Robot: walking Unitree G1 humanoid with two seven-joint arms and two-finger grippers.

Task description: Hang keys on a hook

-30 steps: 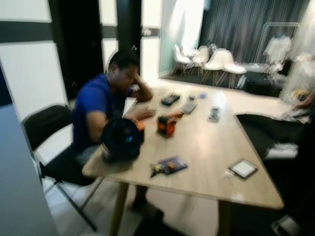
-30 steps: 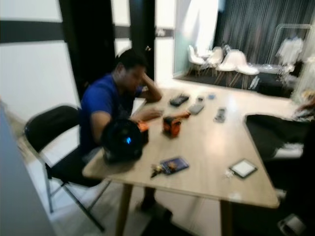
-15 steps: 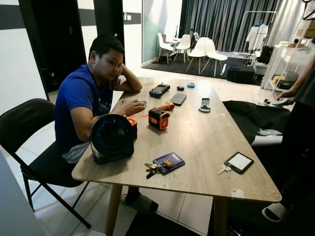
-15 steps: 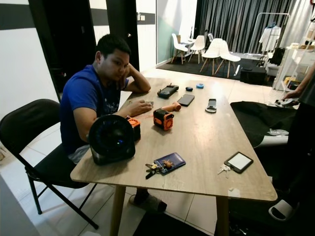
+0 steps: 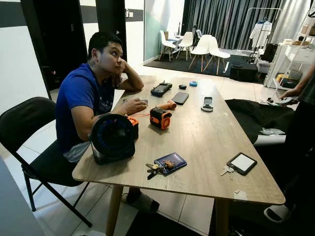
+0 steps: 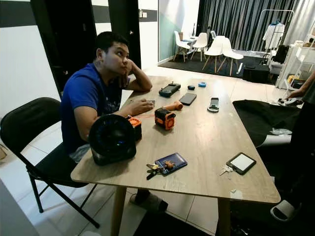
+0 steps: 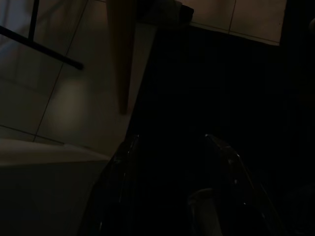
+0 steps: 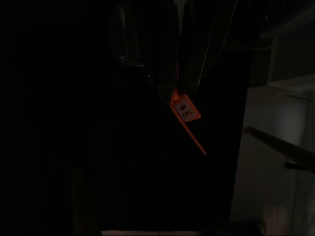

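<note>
- Hanging low beside the table leg (image 7: pixel 121 54), the left claw (image 7: pixel 172 184) was released, its two fingers apart with nothing between them.
- The right claw (image 8: pixel 170 73) hung in the dark near an orange tag (image 8: pixel 186 109); whether it was clenched or released I could not tell.
- The keys (image 5: pixel 153 169) lay well above and ahead of both claws, touching a blue wallet (image 5: pixel 170 162) near the front edge of the table (image 5: pixel 206 142).
- I judged both arms idle because the robot was not yet close enough to reach.
- A person (image 5: pixel 88 98) sat at the table behind a black fan (image 5: pixel 112 138).
</note>
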